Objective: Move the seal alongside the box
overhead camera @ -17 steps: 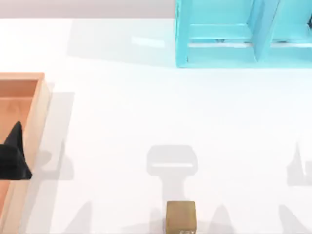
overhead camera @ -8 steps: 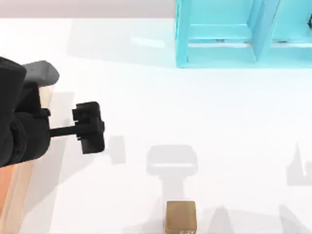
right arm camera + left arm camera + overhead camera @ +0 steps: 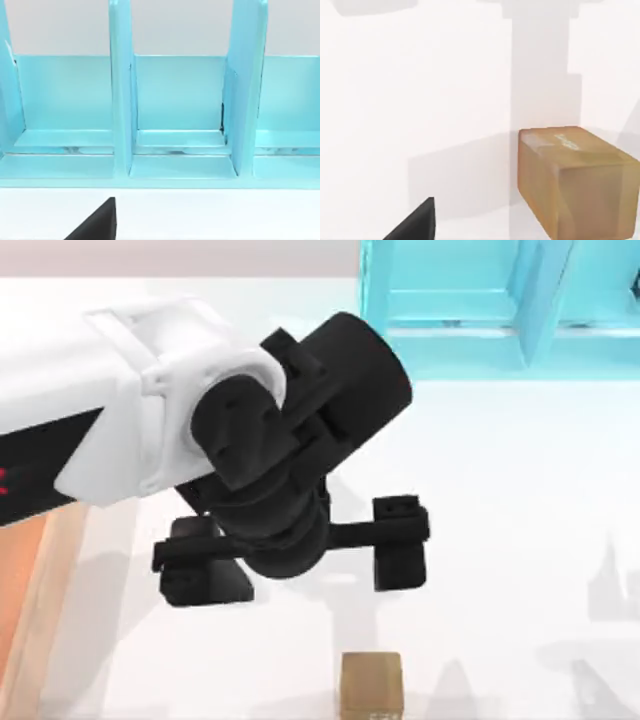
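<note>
Tan-gold seal point(image 3: 371, 684) with pale marks — orange-brown box point(image 3: 20, 580), turquoise shelf point(image 3: 500, 305), white table point(image 3: 500, 490), black left gripper point(image 3: 300, 560).

White tabletop point(image 3: 500, 490); turquoise shelf frame point(image 3: 480, 310) at far edge; soft shadows.

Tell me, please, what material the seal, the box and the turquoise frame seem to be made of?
The seal: probably wood or tan stone, with a smooth satin finish, soft streaks on its sides and pale engraved marks on top. The box: wood, judging by the orange-brown inside and lighter rim. The turquoise frame: painted wood or plastic; its even, slightly glossy colour hides any grain.
</note>
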{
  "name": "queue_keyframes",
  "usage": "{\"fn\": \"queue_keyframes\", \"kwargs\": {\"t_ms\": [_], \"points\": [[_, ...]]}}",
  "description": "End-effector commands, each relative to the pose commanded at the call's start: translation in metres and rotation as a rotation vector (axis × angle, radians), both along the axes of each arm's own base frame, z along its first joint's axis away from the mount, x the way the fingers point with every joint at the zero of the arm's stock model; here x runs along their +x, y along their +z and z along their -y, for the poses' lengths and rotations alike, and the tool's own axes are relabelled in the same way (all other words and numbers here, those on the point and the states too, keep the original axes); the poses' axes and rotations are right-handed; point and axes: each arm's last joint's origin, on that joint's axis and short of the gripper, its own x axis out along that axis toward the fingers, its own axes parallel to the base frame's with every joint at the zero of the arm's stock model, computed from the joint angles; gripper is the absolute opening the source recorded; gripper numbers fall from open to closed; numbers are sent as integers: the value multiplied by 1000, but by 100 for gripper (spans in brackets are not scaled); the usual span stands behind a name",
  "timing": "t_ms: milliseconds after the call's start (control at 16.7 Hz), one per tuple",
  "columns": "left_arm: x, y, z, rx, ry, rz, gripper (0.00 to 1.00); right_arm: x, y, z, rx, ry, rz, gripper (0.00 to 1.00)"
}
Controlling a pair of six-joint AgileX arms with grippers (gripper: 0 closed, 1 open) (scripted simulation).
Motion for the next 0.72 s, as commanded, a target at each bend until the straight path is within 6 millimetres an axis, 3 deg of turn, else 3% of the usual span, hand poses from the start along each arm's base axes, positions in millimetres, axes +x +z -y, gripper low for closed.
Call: {"fn": "queue_keyframes", "kwargs": {"t_ms": [180,360,720], "points": [[-7,-13,41,100,-3,-89,100,0,0,0,0,0,0,100],[-15,-23,66,169,-4,-134,100,0,0,0,0,0,0,100],[-17,-26,72,187,-4,-145,100,0,0,0,0,0,0,100]]}}
